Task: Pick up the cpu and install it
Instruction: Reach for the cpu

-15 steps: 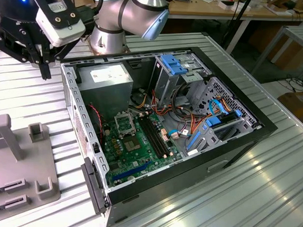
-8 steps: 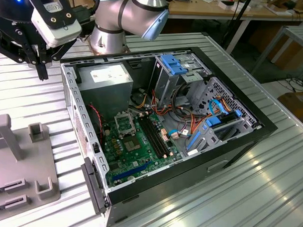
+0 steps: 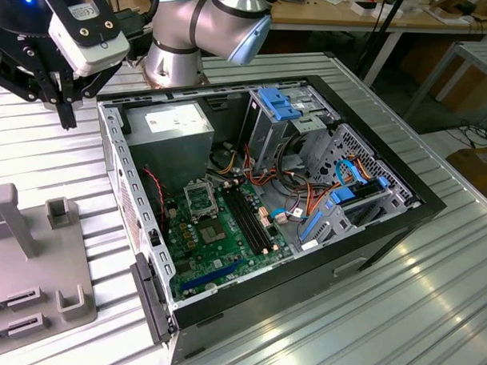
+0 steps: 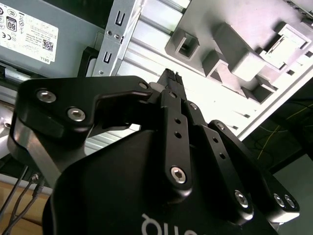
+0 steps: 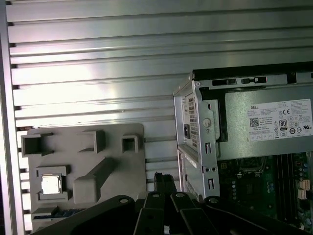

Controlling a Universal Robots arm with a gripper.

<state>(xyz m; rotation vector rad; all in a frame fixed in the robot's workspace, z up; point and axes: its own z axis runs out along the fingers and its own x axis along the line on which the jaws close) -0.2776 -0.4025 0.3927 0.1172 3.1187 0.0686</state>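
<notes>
Aluminium, ribbed: counter in the exterior view, with wide bare strips along the near edge and to the exterior view's right of the open black case. Inside the case: green board, metal-framed socket, grey power supply in the corner nearest the arm base, blue drive brackets, loose cables between. Grey tray flat on the counter at the exterior view's left, apart from the case wall. Gripper hanging above bare counter just outside the case's corner by the power supply, clear of both tray and case.

Second wrist view: looking down the gripper, fingertips pressed together, clenched on nothing. Past the tips, a strip of bare counter between the case's perforated wall flange and the tray's raised blocks.

First wrist view: that gap seen from above, gripper tip over it. Adds the task part: cpu, pale silver square, lying flat in a square pocket of the tray, on the side away from the case. Well apart from the gripper and from the socket; not yet picked. Open-sided square pockets and a slanted block elsewhere on the tray. Plenty of bare counter beyond tray and case.
</notes>
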